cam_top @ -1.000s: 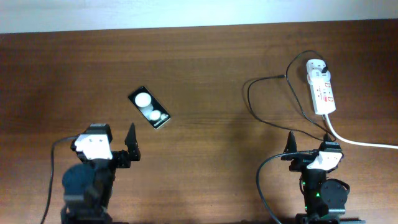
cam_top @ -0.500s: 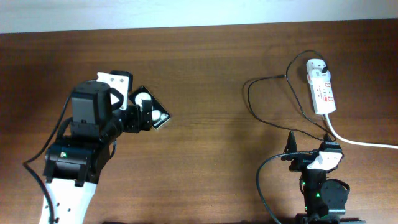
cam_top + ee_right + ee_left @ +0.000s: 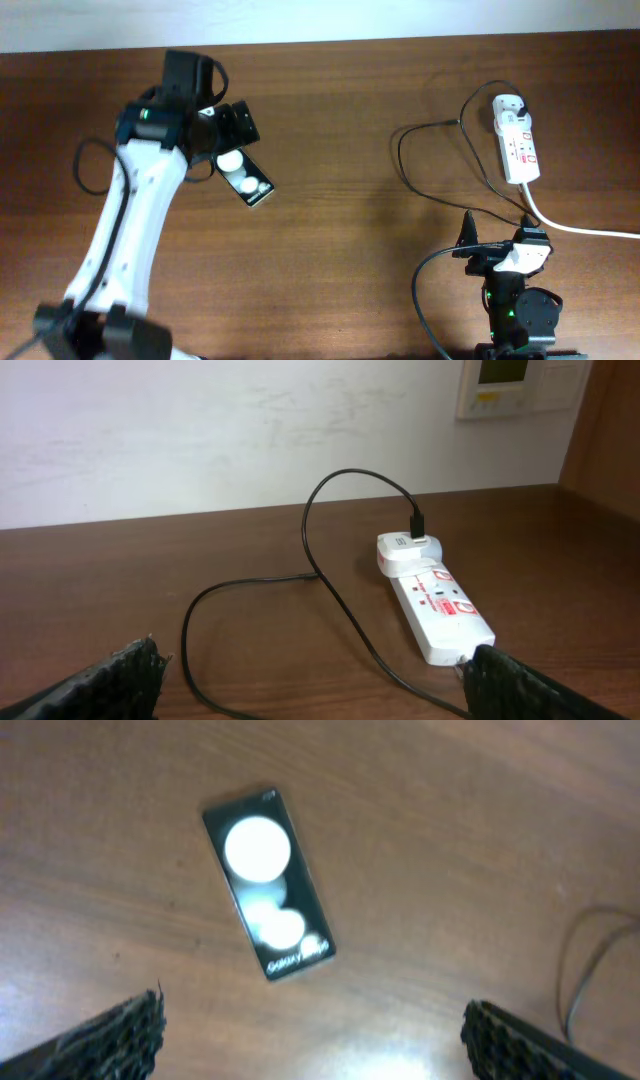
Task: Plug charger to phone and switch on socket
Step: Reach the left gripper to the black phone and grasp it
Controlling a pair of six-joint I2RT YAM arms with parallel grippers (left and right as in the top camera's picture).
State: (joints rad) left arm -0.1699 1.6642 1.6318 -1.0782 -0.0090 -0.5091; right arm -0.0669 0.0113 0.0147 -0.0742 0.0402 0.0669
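The phone (image 3: 245, 178) lies flat at the left middle of the table, two white round spots on its glossy black face. It also shows in the left wrist view (image 3: 268, 880). My left gripper (image 3: 235, 130) is open and empty, hovering above the phone's far end (image 3: 315, 1045). The socket (image 3: 516, 140) lies at the far right, with the charger's black plug (image 3: 417, 525) in its far end. The charger cable (image 3: 425, 175) loops left and runs back toward my right gripper (image 3: 495, 245); I cannot see its tip. The right gripper (image 3: 315, 685) is open and empty in front of the socket (image 3: 432, 605).
The socket's thick white cord (image 3: 590, 232) runs off the right edge. The table's far edge meets a white wall (image 3: 250, 430). Bare wood lies between the phone and the charger loop.
My left arm has reached out from the front left across the table, ending above the phone's far end. The right arm, phone, cable and socket have not moved.
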